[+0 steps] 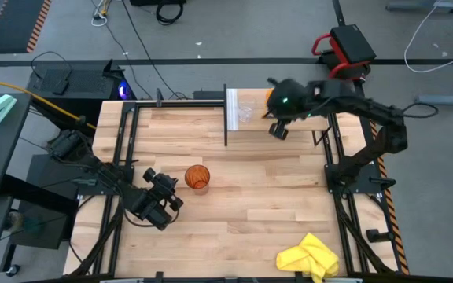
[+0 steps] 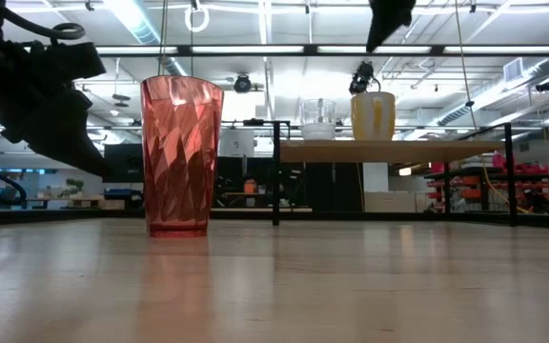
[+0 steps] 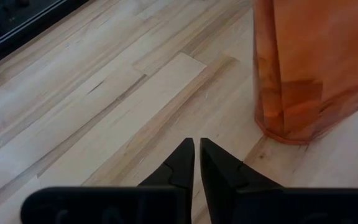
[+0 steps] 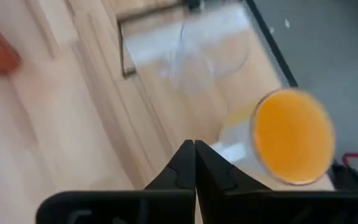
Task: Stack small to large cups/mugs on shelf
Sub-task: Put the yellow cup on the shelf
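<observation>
Amber-orange tumbler [image 2: 181, 157]: upright on the bare tabletop, left of centre, well apart from the shelf; faceted translucent wall, open mouth up; in the high view it shows as an orange ring [image 1: 197, 177].
Left gripper [image 3: 196, 163]: low over the tabletop just left of the tumbler, pointing toward its base without touching it; the two dark fingers lie together with only a hairline between them, holding nothing.
Tabletop [image 1: 250, 220]: light wood planks inside a black frame.
Shelf [image 2: 389, 150]: raised light-wood board on black legs at the far side of the table, right of centre, with a white end panel [image 1: 231, 110] on its left end.
Glass cup [image 2: 318, 119]: small and clear, upright on the shelf near its left end.
Orange mug [image 2: 373, 116]: upright on the shelf just right of the glass cup, apart from it; pale outside with an orange inside, seen from above in the right wrist view [image 4: 293, 137].
Right gripper [image 4: 194, 163]: up in the air over the shelf, just nearer than the mug; fingers pressed together, nothing between them.
Yellow cloth [image 1: 309, 256]: crumpled at the near right corner of the tabletop, far from both arms.
</observation>
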`<state>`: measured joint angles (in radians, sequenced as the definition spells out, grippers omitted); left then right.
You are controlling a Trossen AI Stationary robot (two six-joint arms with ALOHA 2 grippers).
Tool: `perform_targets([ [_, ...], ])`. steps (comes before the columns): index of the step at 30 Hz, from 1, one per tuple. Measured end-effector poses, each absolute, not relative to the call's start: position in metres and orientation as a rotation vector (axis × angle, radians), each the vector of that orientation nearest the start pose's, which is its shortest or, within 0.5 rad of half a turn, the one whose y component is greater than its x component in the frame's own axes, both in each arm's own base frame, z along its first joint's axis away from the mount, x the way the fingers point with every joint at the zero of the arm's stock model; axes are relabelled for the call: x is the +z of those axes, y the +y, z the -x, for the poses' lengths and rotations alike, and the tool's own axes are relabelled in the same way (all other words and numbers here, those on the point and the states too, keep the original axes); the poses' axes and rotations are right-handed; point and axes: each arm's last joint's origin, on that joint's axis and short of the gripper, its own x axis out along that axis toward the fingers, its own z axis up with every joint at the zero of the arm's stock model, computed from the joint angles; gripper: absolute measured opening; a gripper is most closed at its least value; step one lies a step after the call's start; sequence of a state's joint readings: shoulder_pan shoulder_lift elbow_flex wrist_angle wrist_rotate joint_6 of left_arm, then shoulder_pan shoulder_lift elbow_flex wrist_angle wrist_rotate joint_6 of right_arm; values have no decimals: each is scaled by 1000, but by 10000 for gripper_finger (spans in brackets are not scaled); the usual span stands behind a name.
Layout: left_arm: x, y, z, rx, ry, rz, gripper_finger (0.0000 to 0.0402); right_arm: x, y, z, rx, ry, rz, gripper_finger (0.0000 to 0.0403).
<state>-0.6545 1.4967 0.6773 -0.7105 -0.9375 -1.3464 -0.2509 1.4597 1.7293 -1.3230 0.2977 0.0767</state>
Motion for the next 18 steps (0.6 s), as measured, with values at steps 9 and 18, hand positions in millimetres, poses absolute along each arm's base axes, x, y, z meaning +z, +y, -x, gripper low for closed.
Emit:
perform_targets([
  [9,144,-112,-185,799,660,123,24,366,-81,-256,-589,1159,-21,2],
  [18,144,-112,-185,800,659,124,31,361,-95,-263,-586,1084,-18,1],
])
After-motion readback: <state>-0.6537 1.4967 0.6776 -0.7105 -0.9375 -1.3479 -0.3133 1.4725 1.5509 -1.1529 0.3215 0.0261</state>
